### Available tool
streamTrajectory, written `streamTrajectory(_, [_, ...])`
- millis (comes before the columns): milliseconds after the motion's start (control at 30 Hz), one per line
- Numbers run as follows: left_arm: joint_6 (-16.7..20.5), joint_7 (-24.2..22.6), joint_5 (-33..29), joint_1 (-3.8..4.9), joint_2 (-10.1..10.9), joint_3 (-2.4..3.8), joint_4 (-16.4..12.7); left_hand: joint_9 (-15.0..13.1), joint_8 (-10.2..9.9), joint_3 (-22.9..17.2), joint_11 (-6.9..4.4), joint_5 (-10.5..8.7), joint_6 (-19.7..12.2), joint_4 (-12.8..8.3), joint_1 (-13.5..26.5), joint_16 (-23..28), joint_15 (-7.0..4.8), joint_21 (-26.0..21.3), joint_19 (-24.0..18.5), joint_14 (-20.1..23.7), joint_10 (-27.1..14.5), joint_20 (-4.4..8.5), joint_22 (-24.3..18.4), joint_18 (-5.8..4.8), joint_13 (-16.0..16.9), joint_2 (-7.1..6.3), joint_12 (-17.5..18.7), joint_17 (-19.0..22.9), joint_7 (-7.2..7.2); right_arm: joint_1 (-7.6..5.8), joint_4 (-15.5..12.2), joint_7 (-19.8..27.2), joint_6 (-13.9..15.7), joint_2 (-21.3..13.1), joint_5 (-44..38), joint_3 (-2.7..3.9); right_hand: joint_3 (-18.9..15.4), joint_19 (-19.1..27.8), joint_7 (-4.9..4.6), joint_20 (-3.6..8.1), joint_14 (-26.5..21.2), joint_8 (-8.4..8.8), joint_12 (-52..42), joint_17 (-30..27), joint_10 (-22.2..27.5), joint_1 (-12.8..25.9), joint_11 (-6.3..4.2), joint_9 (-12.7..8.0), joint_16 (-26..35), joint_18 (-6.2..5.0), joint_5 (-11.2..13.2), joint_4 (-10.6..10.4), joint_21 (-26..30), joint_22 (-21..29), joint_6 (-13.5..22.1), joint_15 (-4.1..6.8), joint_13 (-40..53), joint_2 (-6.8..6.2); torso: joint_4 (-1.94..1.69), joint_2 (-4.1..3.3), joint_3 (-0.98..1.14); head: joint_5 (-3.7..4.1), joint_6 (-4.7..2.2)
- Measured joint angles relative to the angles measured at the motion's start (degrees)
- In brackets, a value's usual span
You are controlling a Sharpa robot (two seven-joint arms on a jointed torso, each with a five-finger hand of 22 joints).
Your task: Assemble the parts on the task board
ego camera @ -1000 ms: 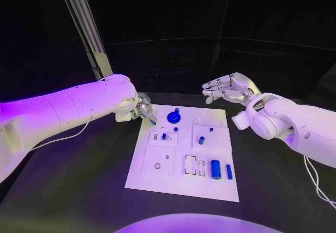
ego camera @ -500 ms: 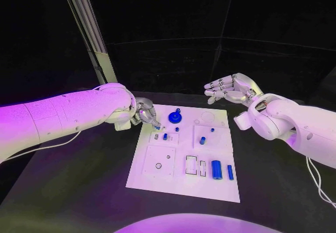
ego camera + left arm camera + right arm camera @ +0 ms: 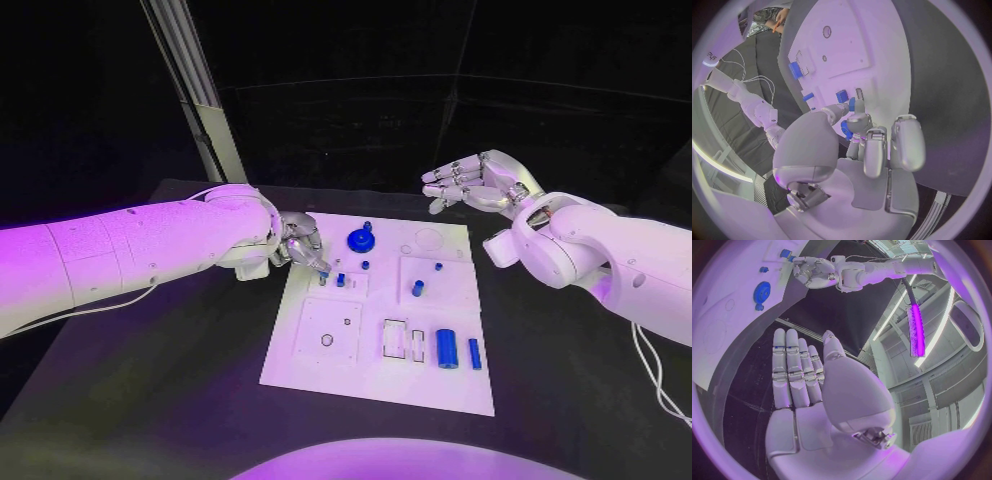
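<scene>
Over the task board [image 3: 378,375]'s far left corner, the left hand [image 3: 299,243] pinches a small blue part [image 3: 852,104] at its fingertips, a light, stiff, likely slippery piece best held by its sides, while the right hand [image 3: 476,180] hovers empty with fingers spread.

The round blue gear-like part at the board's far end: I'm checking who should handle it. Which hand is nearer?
Left. The left hand is over the board's edge just beside the round blue part; the right hand is raised beyond the board's far right corner.
</scene>
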State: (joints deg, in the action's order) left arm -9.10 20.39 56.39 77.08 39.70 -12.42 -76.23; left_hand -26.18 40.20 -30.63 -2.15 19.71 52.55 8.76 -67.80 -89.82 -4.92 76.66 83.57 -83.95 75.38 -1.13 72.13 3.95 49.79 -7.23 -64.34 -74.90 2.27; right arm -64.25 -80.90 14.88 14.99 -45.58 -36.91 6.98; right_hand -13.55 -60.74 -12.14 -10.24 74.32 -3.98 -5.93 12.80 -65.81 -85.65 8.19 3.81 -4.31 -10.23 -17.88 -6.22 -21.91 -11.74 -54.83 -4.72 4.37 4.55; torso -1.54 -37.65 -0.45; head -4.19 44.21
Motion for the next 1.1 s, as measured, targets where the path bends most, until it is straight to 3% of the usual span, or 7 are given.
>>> streamTrajectory(1100, [-2.7, 3.9, 0.8, -0.31, -0.1, -0.03, -0.5, 0.2, -0.2, -0.7, 0.02, 2.26, 0.7, -0.7, 0.7, 0.0, 0.00, 0.0, 0.2, 0.0, 0.4, 0.20, 0.3, 0.00, -0.2, -0.60, 0.0, 0.0, -0.09, 0.02, 0.0, 0.1, 0.0, 0.0, 0.0, -0.02, 0.0, 0.0, 0.00, 0.00, 0.0, 0.00, 0.0, 0.0, 0.0, 0.0, 0.00, 0.0, 0.0, 0.00, -0.4, 0.0, 0.0, 0.0, 0.0, 0.00, 0.0, 0.00, 0.01, -0.05, 0.02, -0.12, 0.58])
